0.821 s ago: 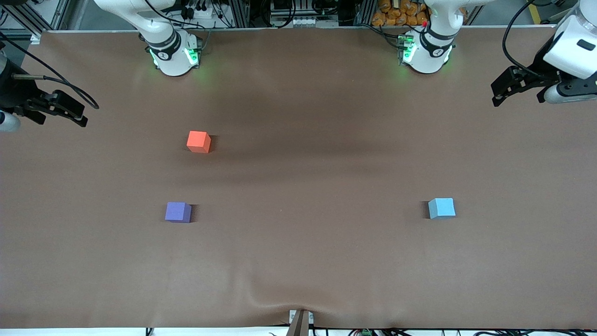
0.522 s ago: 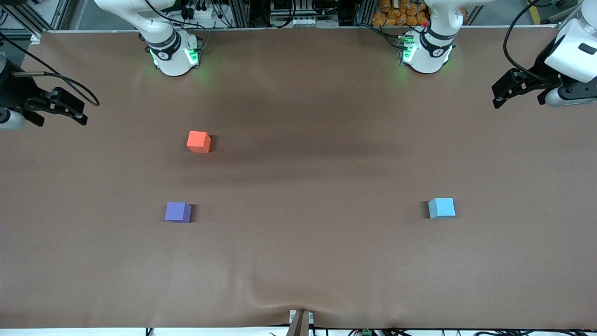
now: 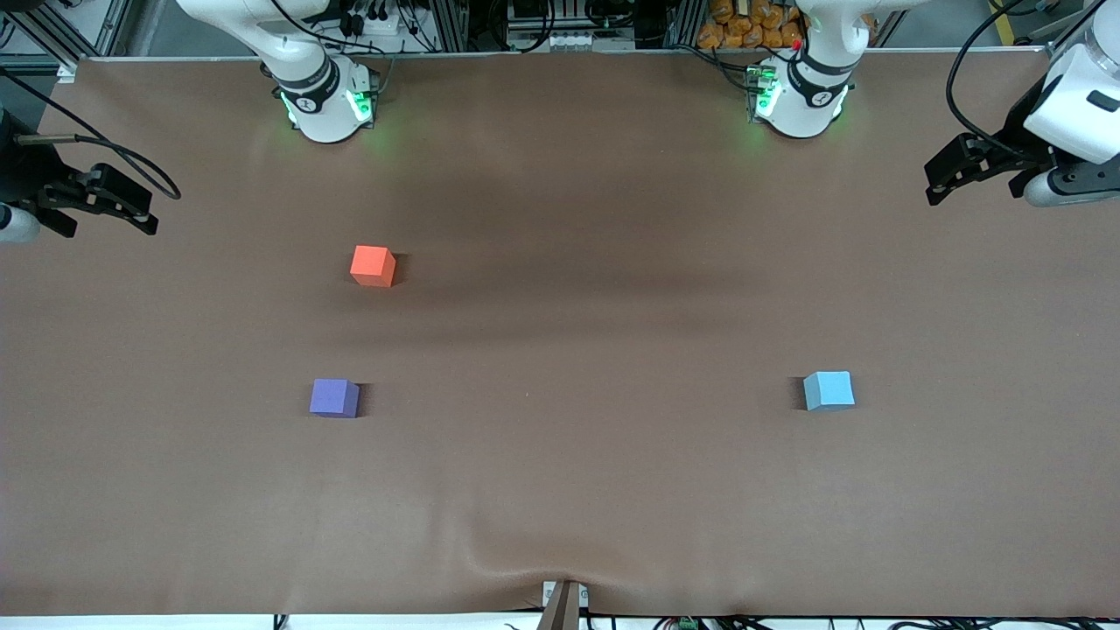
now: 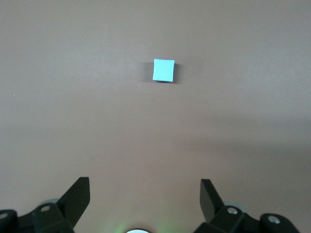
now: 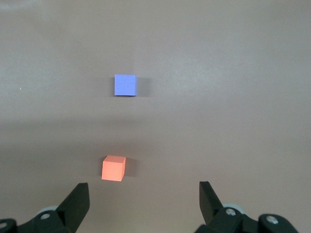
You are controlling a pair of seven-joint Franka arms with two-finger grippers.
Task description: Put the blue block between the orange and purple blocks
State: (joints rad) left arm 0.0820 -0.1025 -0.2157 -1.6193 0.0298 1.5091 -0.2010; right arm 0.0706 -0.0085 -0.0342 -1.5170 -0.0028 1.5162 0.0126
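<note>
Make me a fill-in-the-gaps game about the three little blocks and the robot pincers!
1. The block nearest the front camera's side among the two at the right arm's end is the ____ block.
2. The blue block sits alone toward the ____ arm's end of the table.
3. The left pincer and right pincer are both ____.

Missing words: purple; left; open

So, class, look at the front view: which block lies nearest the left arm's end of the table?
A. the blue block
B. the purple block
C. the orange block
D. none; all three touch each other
A: the blue block sits alone toward the left arm's end, while the orange block and the purple block lie toward the right arm's end.
</note>
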